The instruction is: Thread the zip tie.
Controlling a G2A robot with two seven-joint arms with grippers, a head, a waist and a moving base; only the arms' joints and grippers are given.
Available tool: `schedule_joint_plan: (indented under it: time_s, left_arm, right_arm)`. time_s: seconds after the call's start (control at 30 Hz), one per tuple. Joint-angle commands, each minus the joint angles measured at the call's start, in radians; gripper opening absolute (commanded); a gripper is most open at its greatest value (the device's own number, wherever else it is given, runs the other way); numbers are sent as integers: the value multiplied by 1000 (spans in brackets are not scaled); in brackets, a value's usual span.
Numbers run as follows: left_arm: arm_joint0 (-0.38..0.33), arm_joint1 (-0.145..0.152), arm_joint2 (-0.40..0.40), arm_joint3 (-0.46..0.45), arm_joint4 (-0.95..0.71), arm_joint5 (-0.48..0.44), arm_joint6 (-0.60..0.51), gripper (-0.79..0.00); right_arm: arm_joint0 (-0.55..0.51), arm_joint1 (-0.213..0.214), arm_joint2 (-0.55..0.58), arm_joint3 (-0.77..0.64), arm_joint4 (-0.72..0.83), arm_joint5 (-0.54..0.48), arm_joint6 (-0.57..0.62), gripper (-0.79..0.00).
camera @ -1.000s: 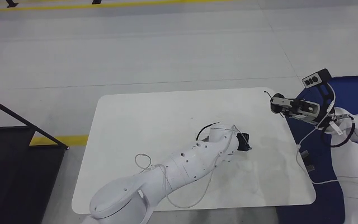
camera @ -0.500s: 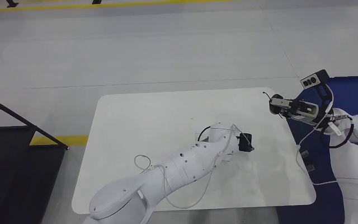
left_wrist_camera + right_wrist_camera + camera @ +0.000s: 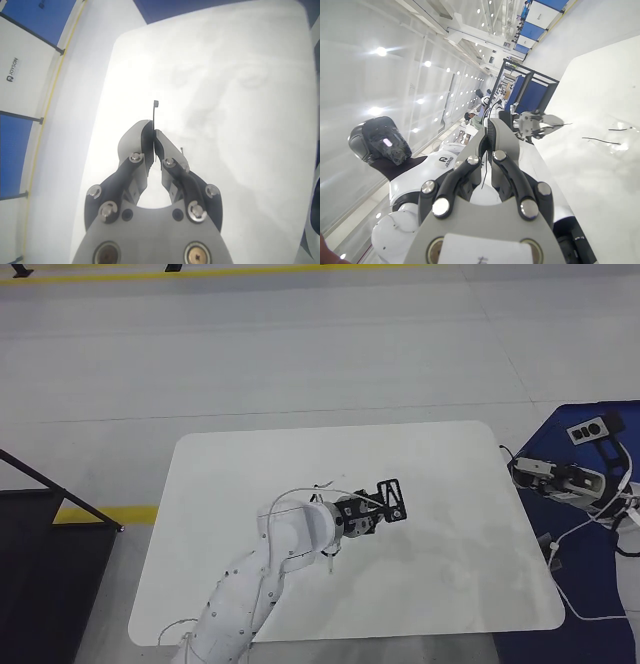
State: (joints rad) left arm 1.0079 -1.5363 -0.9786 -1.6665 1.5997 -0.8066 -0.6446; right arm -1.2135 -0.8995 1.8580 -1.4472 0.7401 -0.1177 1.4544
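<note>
Zip tie (image 3: 154, 115), black: I see it pinched between my left gripper's (image 3: 153, 130) pressed-together fingertips, head end jutting out above the white table (image 3: 250, 155). My right gripper (image 3: 488, 126): fingers clamped on a thin black strand (image 3: 483, 176).

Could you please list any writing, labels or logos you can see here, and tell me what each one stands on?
White panel beyond the yellow floor line: a short logo wordmark running up it, a brand name, so not quoted.
White label on the right arm's wrist: cut off at the picture's edge, unreadable.
Far white panel in the hall: a small mark, too small to read.
</note>
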Motion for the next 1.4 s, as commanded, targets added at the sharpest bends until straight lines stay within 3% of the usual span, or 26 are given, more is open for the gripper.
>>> schedule_joint_plan:
  time_s: [0.0, 0.13, 0.23, 0.4, 0.97, 1.2, 1.37]
  left_arm:
    - [-19, -2, 19, 6, 1, 36, -11, -785]
    - [-16, -2, 19, 7, -5, 40, -3, -785]
    - [7, 4, -26, 22, -55, 87, 104, -785]
    - [73, 21, -108, -9, -148, 68, 309, -785]
    - [76, 21, -109, -11, -154, 72, 315, -785]
    - [144, 26, -164, -65, -365, 108, 502, -785]
    - [159, 29, -167, -68, -385, 120, 546, -785]
  right_arm:
    - [1, 0, -1, 1, 7, 2, 2, -785]
    - [-21, -5, -34, -35, 11, 21, -28, -785]
    - [-33, -10, -82, -60, 15, 46, -60, -785]
    - [-35, -11, -100, -71, 18, 43, -60, -785]
    - [-50, -13, -109, -96, 35, 58, -85, -785]
    - [-73, -23, -189, -103, 36, 39, -113, -785]
    - [-81, -26, -215, -119, 24, 18, -132, -785]
